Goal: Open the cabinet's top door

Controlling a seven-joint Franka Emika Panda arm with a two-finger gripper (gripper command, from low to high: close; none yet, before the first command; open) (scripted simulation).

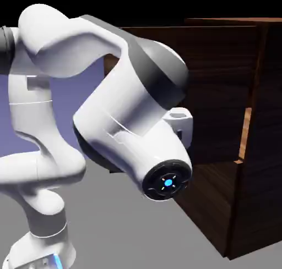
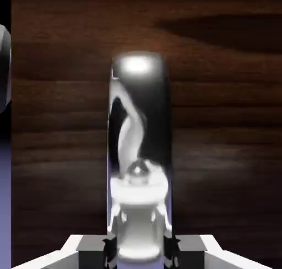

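Here I am, gripper (image 2: 140, 252) closed on the curved silver handle (image 2: 154, 116), and the top door (image 1: 217, 92) stands swung out from the cabinet (image 1: 271, 125), above the lower panel (image 1: 212, 199)! I judge this the pulling stage, well along; next I need a smooth arc around the hinge, without slipping.

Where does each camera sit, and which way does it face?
Exterior: fixed outside, beside the robot, facing the arm and the cabinet; the gripper is hidden.
Hand: on the hand, looking along the gripper at the top door and its silver handle; grey fingertips show at the bottom.
Shared: the cabinet's dark wood.
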